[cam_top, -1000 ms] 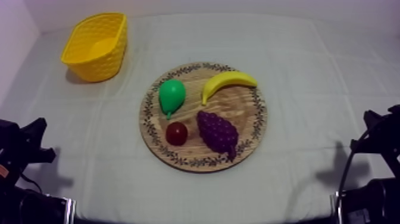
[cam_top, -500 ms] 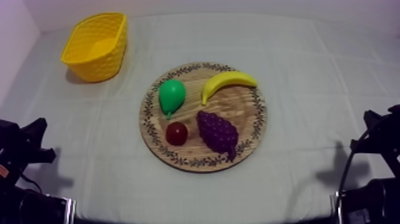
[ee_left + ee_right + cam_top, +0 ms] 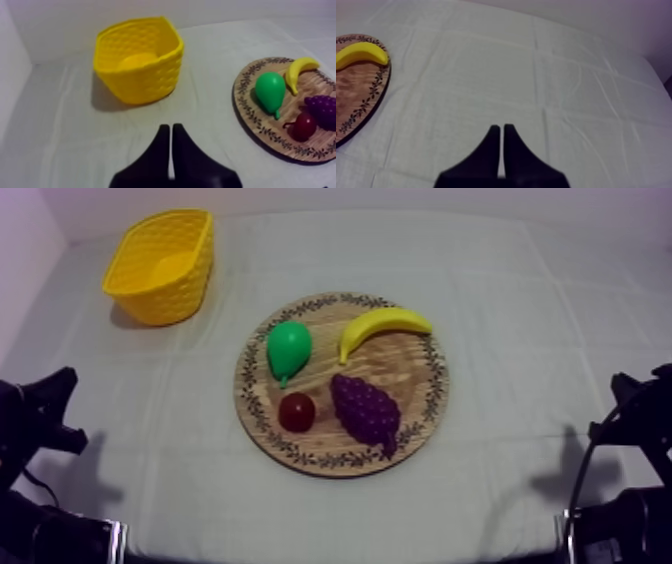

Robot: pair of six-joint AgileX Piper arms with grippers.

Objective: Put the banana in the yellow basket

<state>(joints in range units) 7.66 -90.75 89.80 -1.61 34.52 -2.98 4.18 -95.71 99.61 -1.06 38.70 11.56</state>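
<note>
— Where's the banana (image 3: 383,328) right now?

— It's on the round wooden board (image 3: 436,393), which sits in the middle of the table. The banana lies along the board's far right part, curved, with one tip reaching out over the patterned rim.

— Is anything crowding it?

— A pear (image 3: 288,348) lies beside it toward the left, with a little bare wood between them. A bunch of grapes (image 3: 365,410) is on the nearer side, close under the banana. A small red fruit (image 3: 296,412) sits between the pear and the grapes at the near side. None of them touches the banana, as far as I can see.

— And the left gripper (image 3: 170,129)?

— Its two black fingers are pressed together into a narrow wedge with nothing between them. It is held well above the near left of the table and points over the grey-white cloth (image 3: 520,298) toward the yellow basket (image 3: 165,263). The banana is well apart from it, beyond the pear.

— The right gripper (image 3: 502,129)?

— It's closed the same way, a thin wedge holding nothing, low at the near right over bare cloth. The banana is on the side of the board closest to it. A wide stretch of open cloth separates the two.

— Where does the basket stand?

— It's upright at the far left of the table, mouth up, well apart from the board and from both grippers.
</note>
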